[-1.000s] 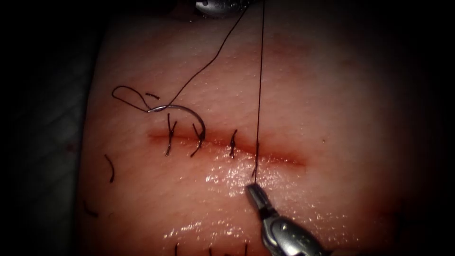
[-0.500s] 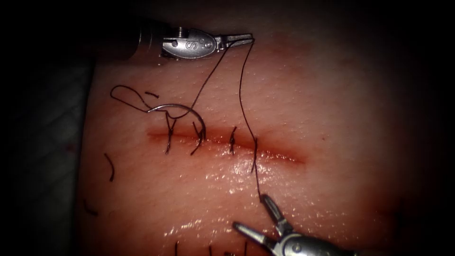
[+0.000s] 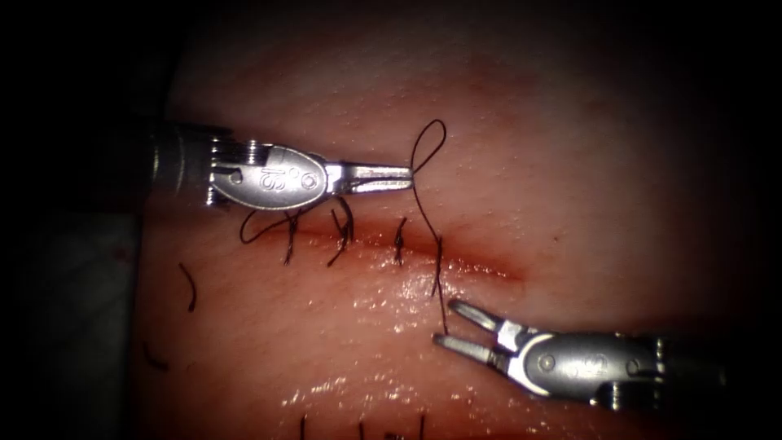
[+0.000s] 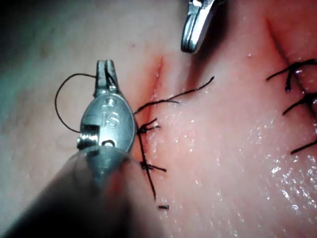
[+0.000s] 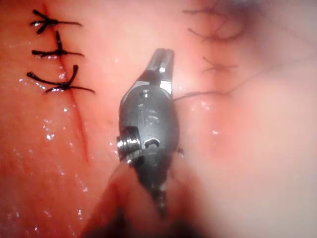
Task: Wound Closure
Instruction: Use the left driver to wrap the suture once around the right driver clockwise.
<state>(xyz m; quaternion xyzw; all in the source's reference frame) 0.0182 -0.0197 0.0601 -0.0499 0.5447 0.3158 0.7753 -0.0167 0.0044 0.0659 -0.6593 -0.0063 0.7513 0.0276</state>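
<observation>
I am holding the thread (image 3: 417, 167) in my left tool (image 3: 405, 177), with the jaws pinched shut on it. Just past the tips the thread is curling up into a small loop, and then it is running down and away from the tool to the cut (image 3: 481, 267) in the tissue (image 3: 570, 163). It is going into the cut and coming out on the far side as a short loose end. My right tool (image 3: 453, 324) is sitting right at that end with its jaws spread wide, holding nothing. The end is lying between the two open jaws, so this tool is the nearer one to it. The thread's long line is running from one tool to the other, across the cut. I can see only part of the needle now. Three tied stitches (image 3: 342, 232) are sitting under my left tool.
</observation>
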